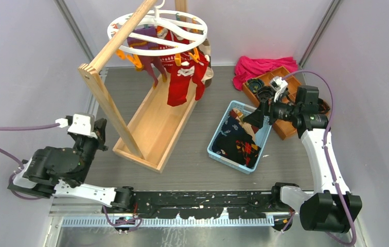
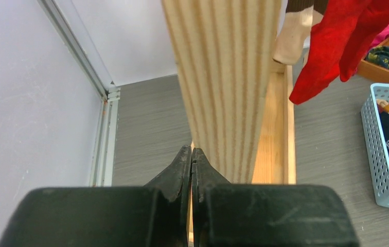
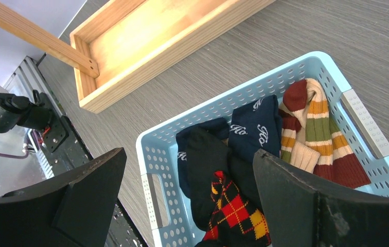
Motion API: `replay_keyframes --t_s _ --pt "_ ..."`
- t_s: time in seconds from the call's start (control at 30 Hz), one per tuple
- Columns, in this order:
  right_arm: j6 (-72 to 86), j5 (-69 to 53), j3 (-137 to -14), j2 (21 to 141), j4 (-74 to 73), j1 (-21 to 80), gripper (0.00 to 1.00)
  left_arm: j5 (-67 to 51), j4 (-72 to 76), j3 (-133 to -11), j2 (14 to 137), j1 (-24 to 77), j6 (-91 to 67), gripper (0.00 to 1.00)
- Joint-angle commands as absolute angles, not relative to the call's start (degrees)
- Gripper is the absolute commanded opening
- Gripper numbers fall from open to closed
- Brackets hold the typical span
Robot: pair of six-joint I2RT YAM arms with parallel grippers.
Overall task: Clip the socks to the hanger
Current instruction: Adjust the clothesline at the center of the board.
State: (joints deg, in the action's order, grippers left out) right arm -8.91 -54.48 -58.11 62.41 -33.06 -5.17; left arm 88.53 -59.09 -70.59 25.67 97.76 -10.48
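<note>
— What were we working over?

— A grey worktop (image 1: 202,154) with pale walls (image 1: 22,62) on three sides. A wooden rack (image 1: 156,128) stood at the back left. The round white hanger (image 1: 161,51) hung from its top bar (image 1: 120,36).

— Was anything on the hanger?

— Yes. We saw red socks (image 1: 179,85) and a purple sock (image 1: 151,64) hanging from it, over the rack's base.

— And the rest of the socks (image 1: 239,144)?

— They lay heaped in a blue basket (image 1: 228,161) right of the rack. From the right wrist we made out a navy sock (image 3: 257,134), a striped sock (image 3: 311,134) and a black one with red and yellow diamonds (image 3: 233,211).

— How was our right hand (image 1: 251,119)?

— It hung above the basket's far end. Its fingers (image 3: 79,200) were spread wide, with nothing between them.

— And our left hand (image 2: 191,153)?

— It was held high at the near left, with its fingers pressed together and empty. The rack's near post (image 2: 223,77) filled the view just beyond the tips. We could not tell whether they touched it.

— What else was on the worktop?

— At the back right there was a pink cloth (image 1: 262,66) and a wooden tray (image 1: 287,131) holding dark bits. Our right arm partly hid the tray.
</note>
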Motion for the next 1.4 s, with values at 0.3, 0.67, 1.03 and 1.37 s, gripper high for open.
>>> replay_keyframes --t_s 0.3,0.67,1.03,1.37 --pt "-9.79 -58.48 -57.86 59.85 -32.17 -5.98 1.0 97.17 -63.02 -71.1 22.9 100.85 -14.96 0.0" --pt "-9.06 -59.39 -57.49 59.35 -31.39 -6.15 1.0 97.38 -75.54 -76.17 23.77 107.23 -23.34 0.0" --pt "-9.23 -59.91 -57.39 58.68 -31.46 -6.67 1.0 97.39 -53.94 -68.92 27.6 105.26 -2.04 0.0" --pt "-10.35 -60.29 -57.51 58.44 -32.25 -7.02 1.0 95.45 -41.44 -69.02 45.47 99.74 11.89 0.0"
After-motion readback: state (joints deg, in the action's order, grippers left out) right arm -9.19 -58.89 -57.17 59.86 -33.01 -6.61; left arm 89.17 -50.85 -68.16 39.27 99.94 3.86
